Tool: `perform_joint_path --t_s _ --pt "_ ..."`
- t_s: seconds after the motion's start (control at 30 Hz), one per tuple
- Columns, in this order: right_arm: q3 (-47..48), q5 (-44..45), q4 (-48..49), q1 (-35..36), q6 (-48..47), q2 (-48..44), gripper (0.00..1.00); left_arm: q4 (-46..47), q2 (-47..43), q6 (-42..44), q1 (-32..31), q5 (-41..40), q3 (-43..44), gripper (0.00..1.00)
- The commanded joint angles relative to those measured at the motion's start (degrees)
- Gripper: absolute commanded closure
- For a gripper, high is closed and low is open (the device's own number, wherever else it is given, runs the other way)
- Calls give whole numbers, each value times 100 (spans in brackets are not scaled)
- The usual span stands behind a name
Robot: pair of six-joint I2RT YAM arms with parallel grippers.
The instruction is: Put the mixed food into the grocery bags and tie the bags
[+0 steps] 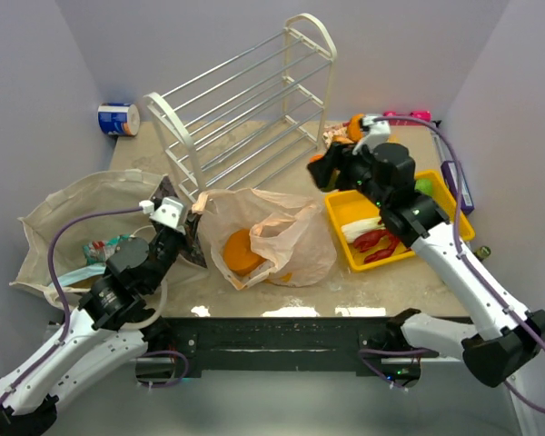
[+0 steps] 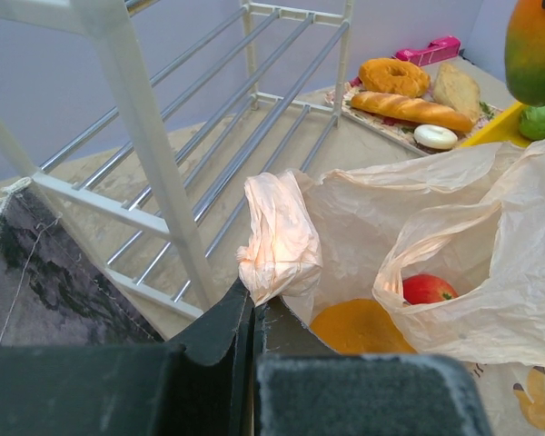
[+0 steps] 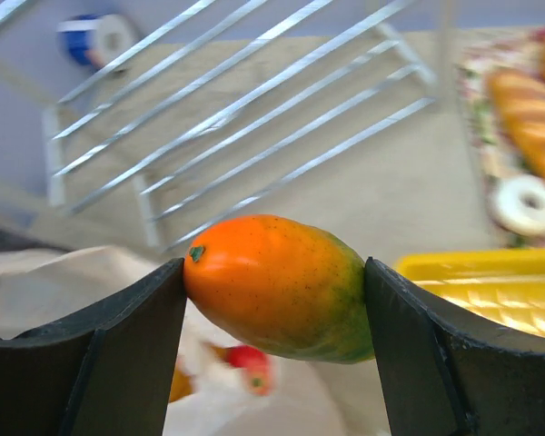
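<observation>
At far left a beige tote (image 1: pixel 68 204) lies slumped open on the table. Just beside it, the left gripper (image 2: pixel 252 304) is clenched on a bunched handle (image 2: pixel 274 232) of the whitish bag (image 1: pixel 286 238), holding up that side of the mouth. An apple (image 2: pixel 427 288) lies inside. Further right, the right gripper (image 3: pixel 277 291) squeezes a toy mango (image 3: pixel 282 283) end to end, in the air near the bag's far right side, with the yellow tray (image 1: pixel 454 186) beyond. The risks are these: only one side of the limp film is held, so the mouth may sag shut and the mango could land on the plastic and roll onto the table. The smooth fruit may slip from the flat fingers. The thin handle might slide free or tear if pulled.
</observation>
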Motion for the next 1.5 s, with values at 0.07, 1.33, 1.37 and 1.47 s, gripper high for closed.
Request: perform_joint_path --t_s 0.07,1.33,1.37,1.47 --pt "456 -282 1299 2015 483 488 100 323 55 40 42 -146 -38 100" --pt "290 1326 1197 3969 299 1661 1 323 64 84 42 -304 -91 100" --pt "237 1336 1152 3978 281 1529 1 323 73 84 42 -295 -91 100" --pt "175 1379 862 3978 176 1001 1 331 73 84 42 -278 -82 100"
